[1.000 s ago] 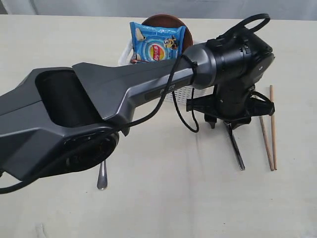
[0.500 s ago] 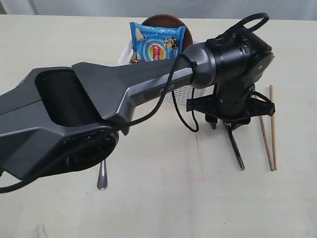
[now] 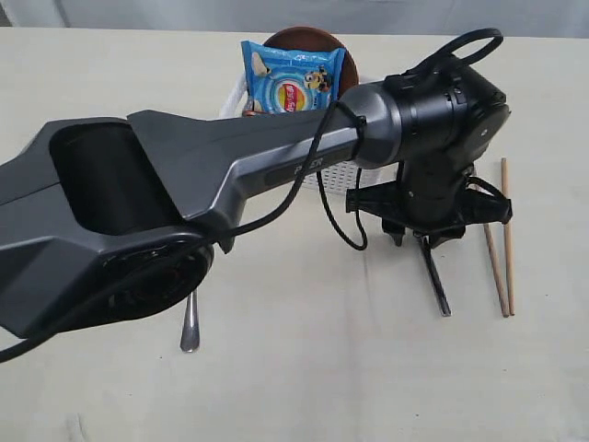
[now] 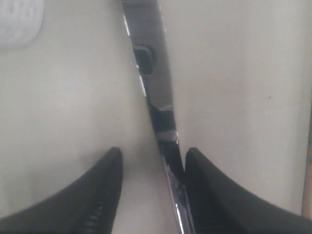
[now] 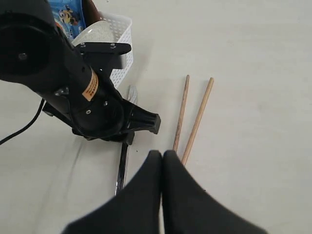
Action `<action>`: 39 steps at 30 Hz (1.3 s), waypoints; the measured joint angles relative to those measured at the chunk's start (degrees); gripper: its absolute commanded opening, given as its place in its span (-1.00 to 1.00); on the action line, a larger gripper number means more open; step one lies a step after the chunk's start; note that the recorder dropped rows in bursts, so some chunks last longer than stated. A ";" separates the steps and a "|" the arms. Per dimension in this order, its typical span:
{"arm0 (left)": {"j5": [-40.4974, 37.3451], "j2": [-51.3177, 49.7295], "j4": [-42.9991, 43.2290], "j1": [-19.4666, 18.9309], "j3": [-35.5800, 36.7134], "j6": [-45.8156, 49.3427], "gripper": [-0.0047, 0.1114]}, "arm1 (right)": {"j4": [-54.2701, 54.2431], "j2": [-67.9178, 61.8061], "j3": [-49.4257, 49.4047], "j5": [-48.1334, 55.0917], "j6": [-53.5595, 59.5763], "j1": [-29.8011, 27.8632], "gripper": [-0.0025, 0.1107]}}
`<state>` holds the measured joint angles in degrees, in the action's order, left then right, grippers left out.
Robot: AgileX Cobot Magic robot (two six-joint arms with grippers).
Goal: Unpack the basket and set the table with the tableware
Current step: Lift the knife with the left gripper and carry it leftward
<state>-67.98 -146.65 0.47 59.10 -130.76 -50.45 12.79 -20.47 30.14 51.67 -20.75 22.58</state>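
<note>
The steel knife (image 3: 435, 279) lies flat on the table (image 3: 322, 387), right of the white basket (image 3: 339, 177). My left gripper (image 3: 414, 238) reaches across and stands over the knife's upper end, open. In the left wrist view the knife (image 4: 152, 78) runs between the spread fingers, close against one fingertip (image 4: 195, 165). Two wooden chopsticks (image 3: 502, 241) lie side by side right of the knife. My right gripper (image 5: 163, 155) is shut and empty, hovering near the chopsticks (image 5: 191, 114). The basket holds a brown plate (image 3: 304, 39) and a cream bowl (image 5: 95, 34).
A blue snack bag (image 3: 293, 78) stands upright in the basket in front of the plate. A steel utensil handle (image 3: 190, 328) sticks out from under the left arm at the front left. The left arm's big grey link (image 3: 184, 184) covers much of the table's left half.
The left arm has shifted slightly, its wrist a touch left and its grey link a bit higher in view. The knife's near end has shifted slightly left and the chopsticks have stayed in place.
</note>
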 measured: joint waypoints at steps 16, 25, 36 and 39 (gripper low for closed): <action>-0.99 0.23 0.71 0.00 0.37 5.38 -0.77 | -0.23 0.00 0.00 0.00 0.11 0.00 -0.96; -0.99 0.23 0.40 0.00 0.37 10.76 -0.92 | -0.23 0.00 0.00 0.00 0.11 0.00 -0.96; -0.99 1.21 3.42 1.53 1.08 13.86 -0.92 | -0.23 0.00 0.00 -0.21 0.11 0.00 -0.96; -1.47 1.83 3.42 1.97 1.40 14.63 -0.92 | -0.23 0.00 0.00 -0.21 0.11 0.00 -0.96</action>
<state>-69.45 -144.82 3.89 61.07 -129.36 -35.81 12.55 -20.47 30.14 51.46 -20.64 22.58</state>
